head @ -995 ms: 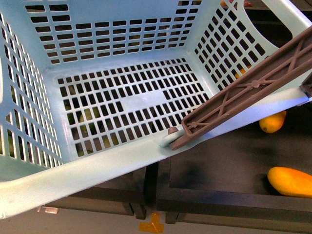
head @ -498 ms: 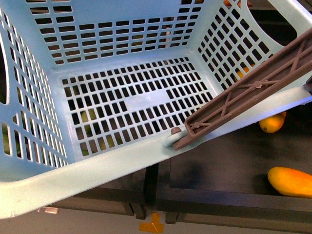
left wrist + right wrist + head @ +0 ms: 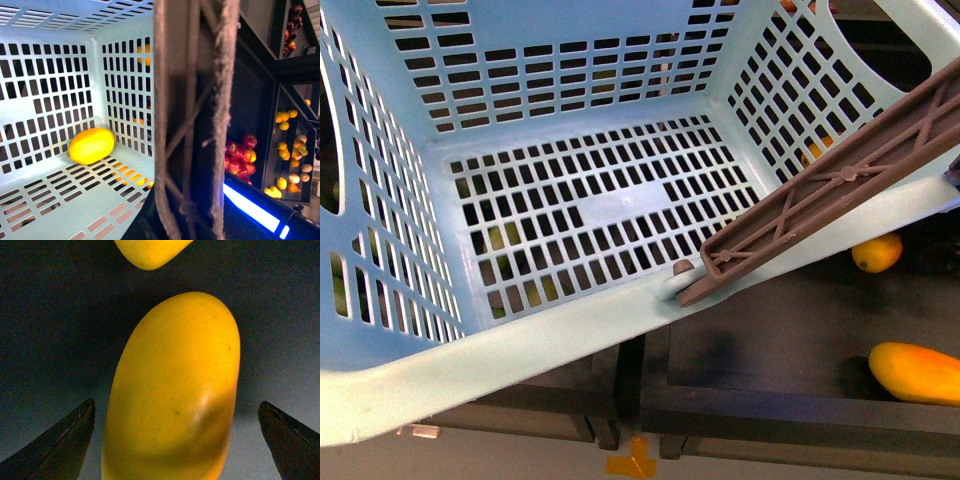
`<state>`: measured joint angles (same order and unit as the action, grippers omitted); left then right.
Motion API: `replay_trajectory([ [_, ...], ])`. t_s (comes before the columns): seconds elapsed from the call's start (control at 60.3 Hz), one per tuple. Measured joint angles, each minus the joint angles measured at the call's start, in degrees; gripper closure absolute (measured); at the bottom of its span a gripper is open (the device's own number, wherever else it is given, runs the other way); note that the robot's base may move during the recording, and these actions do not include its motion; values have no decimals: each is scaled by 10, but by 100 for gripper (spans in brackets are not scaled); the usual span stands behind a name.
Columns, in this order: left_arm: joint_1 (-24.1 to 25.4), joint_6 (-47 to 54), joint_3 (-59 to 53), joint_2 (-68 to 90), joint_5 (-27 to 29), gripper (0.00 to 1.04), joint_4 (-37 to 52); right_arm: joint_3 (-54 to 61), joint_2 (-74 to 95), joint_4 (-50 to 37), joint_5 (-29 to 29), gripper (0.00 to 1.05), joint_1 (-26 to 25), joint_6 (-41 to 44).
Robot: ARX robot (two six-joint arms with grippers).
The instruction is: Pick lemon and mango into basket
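Note:
The pale turquoise basket fills the front view, held up and tilted. My left gripper is shut on its brown handle, which also crosses the front view. A lemon lies inside the basket in a bottom corner; the front view does not show it. My right gripper is open, its dark fingers either side of a yellow-orange mango without touching it. Two mangoes show in the front view, one at the lower right, the other partly under the basket rim.
A second mango's tip lies just beyond the first. The mangoes rest in a dark shelf tray. Green fruits show through the basket's floor slots. Shelves with red fruits and yellow fruits stand beside the basket.
The basket has shifted slightly, its left wall swinging further into the front view and its rim covering more of the upper mango. The lower mango has not moved.

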<state>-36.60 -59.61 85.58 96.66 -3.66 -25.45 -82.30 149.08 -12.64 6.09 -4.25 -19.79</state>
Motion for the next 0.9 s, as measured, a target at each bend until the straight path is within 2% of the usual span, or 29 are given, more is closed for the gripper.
replay_trajectory([
  [0.149, 0, 0, 0, 0, 0, 99, 0, -17, 13, 15, 1, 10, 1, -4],
  [0.299, 0, 0, 0, 0, 0, 99, 0, -22, 19, 33, 7, 34, 5, -6],
  [0.415, 0, 0, 0, 0, 0, 99, 0, -22, 19, 34, 9, 44, 3, -13],
  [0.697, 0, 0, 0, 0, 0, 99, 0, 39, -28, 4, -6, 46, -19, -31],
  [0.896, 0, 0, 0, 0, 0, 99, 0, 137, -142, -55, -47, 46, -49, -31],
])
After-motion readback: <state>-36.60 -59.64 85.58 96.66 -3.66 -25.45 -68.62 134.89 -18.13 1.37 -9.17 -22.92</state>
